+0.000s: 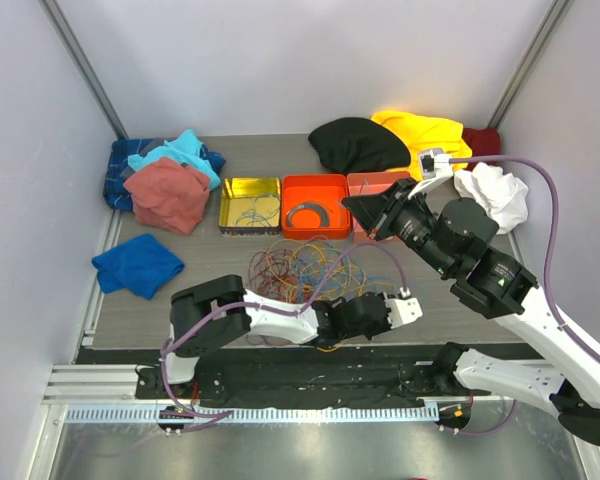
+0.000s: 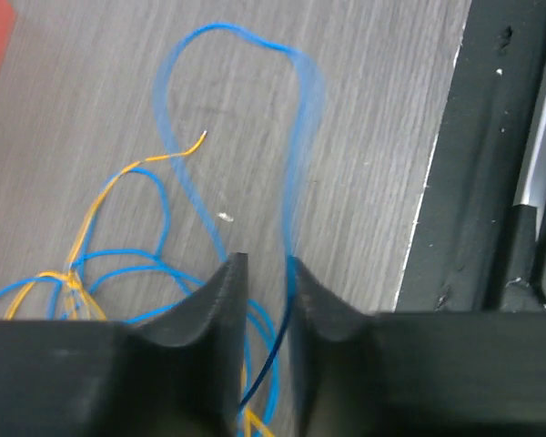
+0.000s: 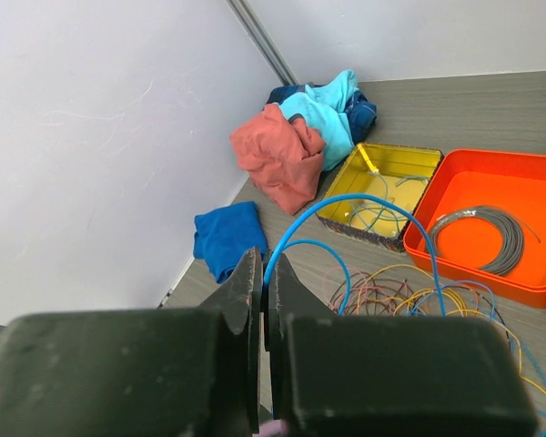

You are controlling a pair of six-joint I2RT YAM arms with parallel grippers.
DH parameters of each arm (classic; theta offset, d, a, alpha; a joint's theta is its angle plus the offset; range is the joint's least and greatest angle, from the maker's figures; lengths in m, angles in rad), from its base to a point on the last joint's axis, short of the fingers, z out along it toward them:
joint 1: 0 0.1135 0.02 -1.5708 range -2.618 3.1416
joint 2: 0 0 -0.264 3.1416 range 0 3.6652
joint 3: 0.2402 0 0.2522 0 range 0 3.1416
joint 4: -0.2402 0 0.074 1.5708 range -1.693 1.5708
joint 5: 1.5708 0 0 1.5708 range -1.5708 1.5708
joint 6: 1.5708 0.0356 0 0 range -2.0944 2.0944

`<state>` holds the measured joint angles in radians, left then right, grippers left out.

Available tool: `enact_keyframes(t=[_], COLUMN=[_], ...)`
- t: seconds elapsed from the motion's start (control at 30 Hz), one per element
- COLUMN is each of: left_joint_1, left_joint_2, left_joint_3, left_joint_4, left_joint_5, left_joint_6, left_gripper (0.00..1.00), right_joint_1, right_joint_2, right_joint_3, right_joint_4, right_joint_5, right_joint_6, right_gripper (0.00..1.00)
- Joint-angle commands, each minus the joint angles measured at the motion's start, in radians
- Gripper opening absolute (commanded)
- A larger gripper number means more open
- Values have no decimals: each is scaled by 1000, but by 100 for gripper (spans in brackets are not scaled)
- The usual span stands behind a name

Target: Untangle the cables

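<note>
The cables (image 1: 310, 265) are lying in a loose, many-coloured tangle in the middle of the counter (image 1: 205, 255), nearer the near edge than the far one and just in front of a row of trays. The right hand (image 3: 264, 266) is hovering above the far right side of the tangle, by the orange tray (image 1: 330, 195). Its fingers (image 3: 241, 300) are pressing almost together on a blue cable (image 3: 373, 205), which is arching out from the tips and dropping back into the pile. The left hand (image 2: 266, 273) is hanging low by the near edge, at the right side of the tangle. Its jaws are standing a narrow slot apart, and a blue loop (image 2: 296, 118) is rising out of that slot over the counter. Whether the loop is being pinched is not clear. Yellow and blue strands are trailing beside it. A grey coil (image 1: 308, 215) is sitting in the orange tray, a few wires are lying in the yellow tin (image 1: 235, 195), and heaps of cloth (image 1: 165, 195) are crowding the far corners.
</note>
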<state>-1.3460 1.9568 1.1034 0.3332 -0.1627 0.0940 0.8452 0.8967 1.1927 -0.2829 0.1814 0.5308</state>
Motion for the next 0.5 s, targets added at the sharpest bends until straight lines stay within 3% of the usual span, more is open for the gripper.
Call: enact_keyframes(t=[0.0,0.07,0.2,0.33,0.47], left_joint_1=[5,5,-7,-5,1], left_joint_2=[-143,-243,-462,-700,-957], left_joint_3=[-28,-65,-135,-166,-256], left_joint_4=[69,52,-18,-146,-152], left_joint_5=[-61,-73,-122,-305,-388], left_joint_6=[-11,-34,-88,-203,-241], left_gripper=[9,0,0,0,0], right_joint_1=[5,5,6,5,6], right_joint_2=[-19,-21,-31,-61,-81], right_joint_3=[-1,-2,-7,-65,-120], right_joint_4=[19,17,11,7,16], right_joint_5=[10,15,30,81,102], right_joint_6=[-6,-11,-18,-22,-2], right_gripper=[1,1,1,1,1])
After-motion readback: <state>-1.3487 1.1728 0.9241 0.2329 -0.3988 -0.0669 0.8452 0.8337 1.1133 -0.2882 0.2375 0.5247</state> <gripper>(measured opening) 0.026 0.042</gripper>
